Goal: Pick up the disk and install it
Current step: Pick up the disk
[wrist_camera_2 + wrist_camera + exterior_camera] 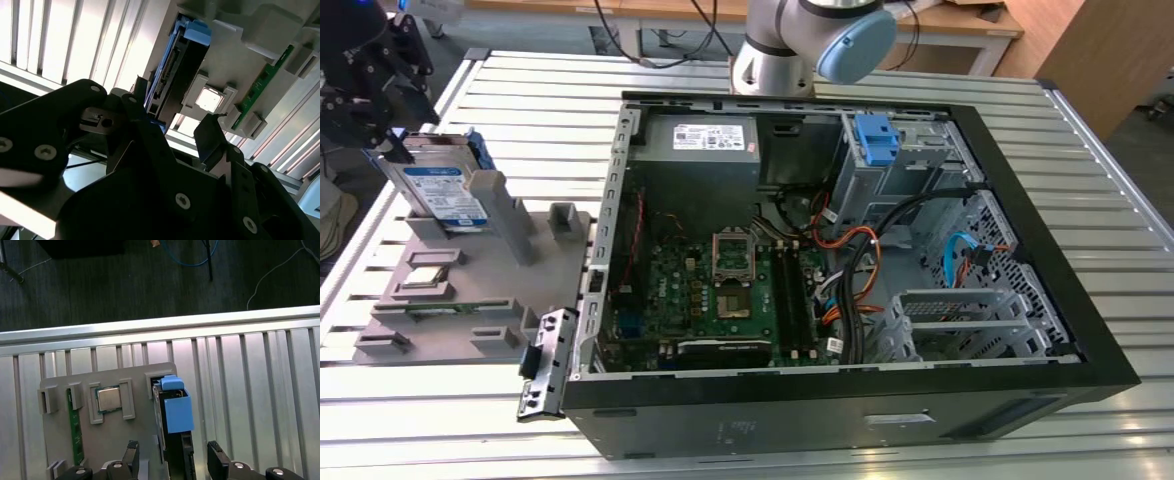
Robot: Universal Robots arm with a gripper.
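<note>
The disk (443, 188) stands on edge in a slot of the grey fixture (480, 300), at the exterior view's left. It is a silver drive with a white and blue label. Its blue carrier bracket (176, 407) shows in both wrist views. My gripper (384, 115) hangs just above the disk's upper end. It is open (173, 452), with one black finger (131, 454) on each side of the disk (175, 447) and a gap on both sides. From the second wrist view the disk (176, 65) lies beyond the fingertips (212, 131).
The open computer case (1101, 340) lies on the slatted metal table (1087, 150), with a blue caddy (874, 138) and a grey power supply (711, 137) inside. The fixture also holds a processor chip (107, 399) and a green memory stick (75, 427). The table edge (160, 326) runs close by.
</note>
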